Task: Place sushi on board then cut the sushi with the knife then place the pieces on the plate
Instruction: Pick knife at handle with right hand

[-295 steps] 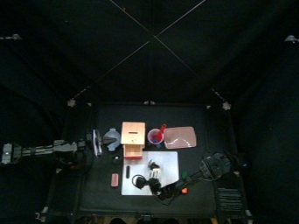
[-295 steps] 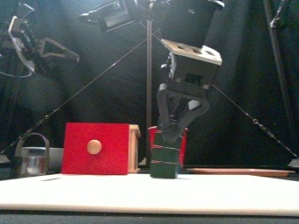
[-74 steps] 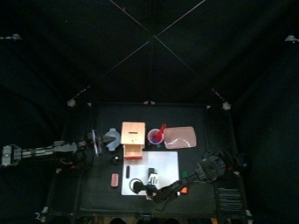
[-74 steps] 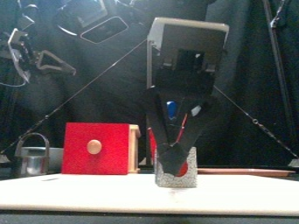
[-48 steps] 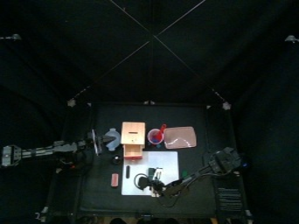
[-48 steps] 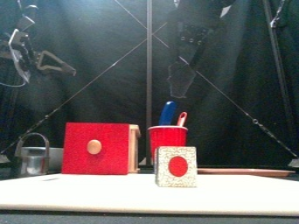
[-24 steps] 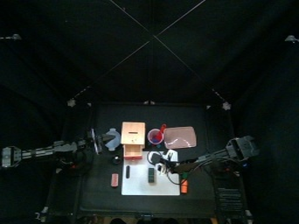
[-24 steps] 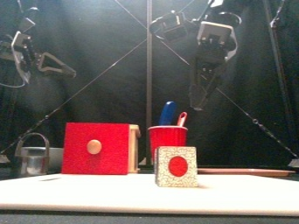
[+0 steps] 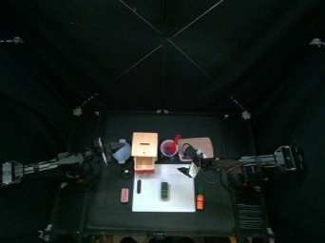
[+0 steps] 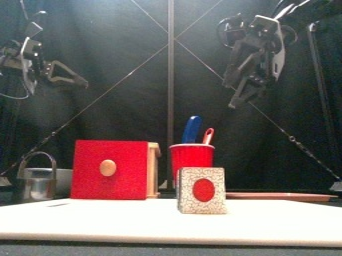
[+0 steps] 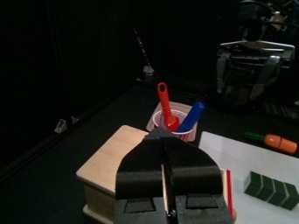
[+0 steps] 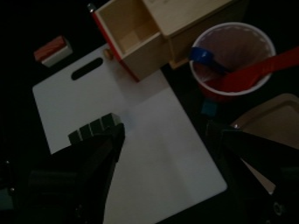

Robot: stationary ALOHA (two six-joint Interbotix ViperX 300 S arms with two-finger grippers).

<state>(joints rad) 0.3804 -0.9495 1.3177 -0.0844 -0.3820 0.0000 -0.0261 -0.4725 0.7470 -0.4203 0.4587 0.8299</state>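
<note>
The dark green sushi roll [image 9: 166,191] lies on the white cutting board [image 9: 181,177]. Its speckled end with a red centre [image 10: 202,190] faces the front. My right gripper [image 9: 191,160] hangs open and empty above the board's back right corner, beside the red cup [image 9: 168,147]. In the right wrist view the sushi roll [image 12: 93,132] sits off to the side of the open gripper [image 12: 170,133]. The cup [image 12: 228,55] holds a blue and a red knife. The pink tray [image 9: 199,149] lies right of the cup. My left gripper [image 11: 163,166] hangs shut left of the wooden box [image 11: 122,157].
A wooden box with a red drawer front [image 10: 111,170] stands left of the cup. A metal pot [image 10: 38,179] is at the far left. An orange toy carrot [image 9: 200,200] lies on the board's right edge, and a small red toy [image 9: 124,195] lies left of the board.
My right gripper let go of the sushi roll, which now lies on the board. It then rose and moved back and right toward the cup. The left arm stayed put.
</note>
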